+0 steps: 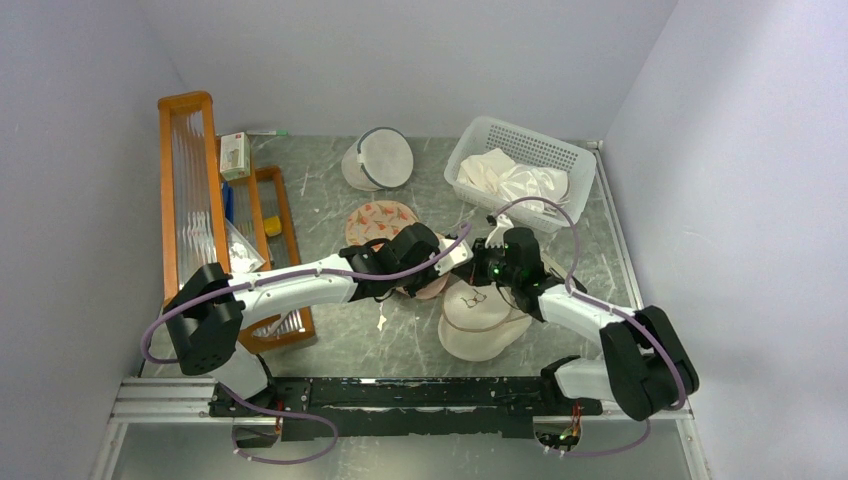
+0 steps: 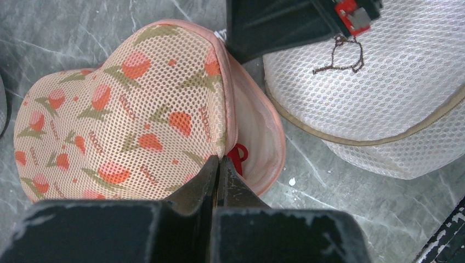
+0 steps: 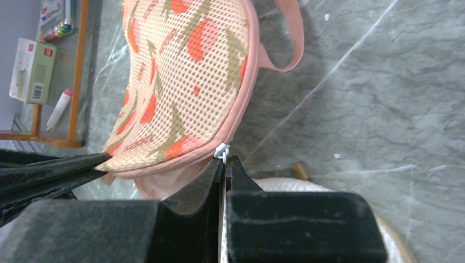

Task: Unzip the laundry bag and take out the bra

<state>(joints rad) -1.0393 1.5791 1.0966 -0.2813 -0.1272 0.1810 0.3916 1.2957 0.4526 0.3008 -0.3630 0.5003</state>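
The peach laundry bag [image 2: 120, 115] with its red-orange print lies flat on the grey table. Along its right side it gapes, showing pale lining [image 2: 257, 137]. In that gap a red loop of the bra [image 2: 237, 154] shows; the remainder of it is hidden inside. My left gripper [image 2: 219, 160] is shut on the pink trim of the bag's upper flap at the opening. My right gripper [image 3: 224, 159] is shut on the white zipper pull [image 3: 221, 151] at the bag's edge [image 3: 236, 109]. From above, both grippers meet over the bag's near right end [image 1: 385, 222].
A round cream pouch [image 2: 378, 93] with a black bra icon lies just right of the bag, under the right arm. A white mesh dome bag [image 1: 380, 160] and a white basket [image 1: 470, 145] of cloth stand at the back. Wooden racks [image 1: 190, 190] line the left side.
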